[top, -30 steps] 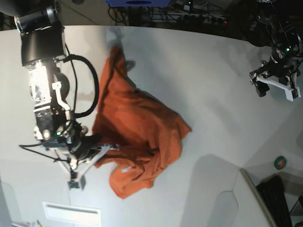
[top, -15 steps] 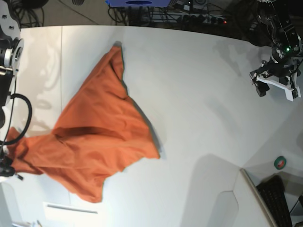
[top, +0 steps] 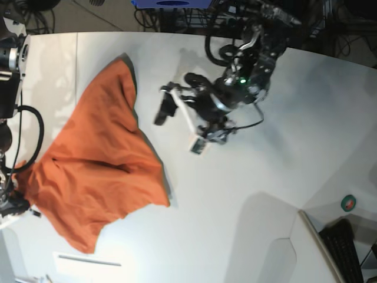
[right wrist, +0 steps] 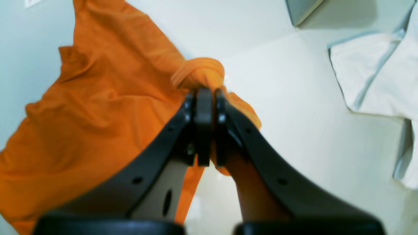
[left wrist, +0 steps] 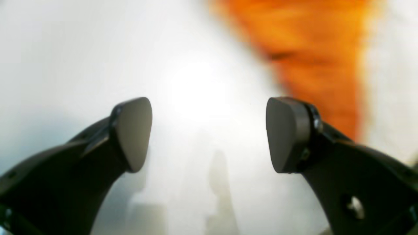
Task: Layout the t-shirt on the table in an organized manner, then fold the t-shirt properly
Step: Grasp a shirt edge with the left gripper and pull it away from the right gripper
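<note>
The bright orange soft cloth t-shirt (top: 100, 168) lies spread in a rough triangle on the base view's left half of the large smooth white table (top: 265, 188). One narrow tip reaches toward the far edge of the tabletop, a lower corner points toward the table's middle, and another lobe hangs toward the near edge, just above a thin pale strip (top: 88, 259) there. The cloth's left end is gathered into a bunch at the table's left border.

That bunch is pinched by the right gripper (right wrist: 204, 94), whose black jaws are pressed together on a rolled fold of orange fabric, as the right wrist view shows; the rest of the shirt fans away from the grip with soft creases.

The left gripper (top: 182, 124) hovers over bare table just beside the shirt's far tip, apart from the cloth. Its jaws stand wide with nothing between them; in the left wrist view the dark oval pads (left wrist: 134, 130) frame only white surface, with blurred orange off to one side.

From the shirt's right edge the tabletop runs bare across the middle and right, out to its curved border. A small round green and red object (top: 349, 203) sits beyond that right edge.
</note>
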You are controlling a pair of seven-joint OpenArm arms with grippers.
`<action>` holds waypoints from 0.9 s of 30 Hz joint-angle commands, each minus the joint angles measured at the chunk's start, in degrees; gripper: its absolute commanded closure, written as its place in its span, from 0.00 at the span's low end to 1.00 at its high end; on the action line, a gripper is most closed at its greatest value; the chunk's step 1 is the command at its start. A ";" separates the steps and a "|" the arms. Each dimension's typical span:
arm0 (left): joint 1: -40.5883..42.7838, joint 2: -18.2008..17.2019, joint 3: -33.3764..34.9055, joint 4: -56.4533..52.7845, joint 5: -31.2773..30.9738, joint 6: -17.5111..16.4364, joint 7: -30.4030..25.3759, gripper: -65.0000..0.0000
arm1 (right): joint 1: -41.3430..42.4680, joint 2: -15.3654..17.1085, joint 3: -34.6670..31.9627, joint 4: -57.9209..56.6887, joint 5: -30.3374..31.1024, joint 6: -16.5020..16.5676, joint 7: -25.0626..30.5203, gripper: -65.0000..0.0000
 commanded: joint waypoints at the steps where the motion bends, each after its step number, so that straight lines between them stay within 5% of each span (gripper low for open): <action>1: -2.56 1.14 4.17 -1.27 -0.26 0.28 -0.81 0.23 | 0.82 0.51 0.14 1.65 -0.02 0.12 0.88 1.00; 5: -10.56 6.59 16.74 -11.47 -0.26 0.28 -0.55 0.47 | -0.94 0.43 0.14 2.44 -0.02 0.12 0.88 1.00; 11: -15.83 13.36 27.02 -29.40 -0.26 0.28 -0.90 1.00 | -1.03 0.86 0.32 2.44 -0.02 0.12 0.88 1.00; 18: -18.82 14.41 30.71 -42.32 0.27 0.37 -0.90 1.00 | -1.03 0.95 0.32 2.44 -0.11 0.12 0.88 1.00; 22: -20.32 8.87 28.87 -43.64 -0.17 0.54 -0.90 1.00 | -2.52 0.16 0.14 4.46 -0.02 0.12 -2.11 1.00; 27: -19.61 0.00 15.42 -41.18 0.27 0.54 -0.73 1.00 | -7.45 -1.33 0.14 11.32 -0.02 -0.06 -3.52 1.00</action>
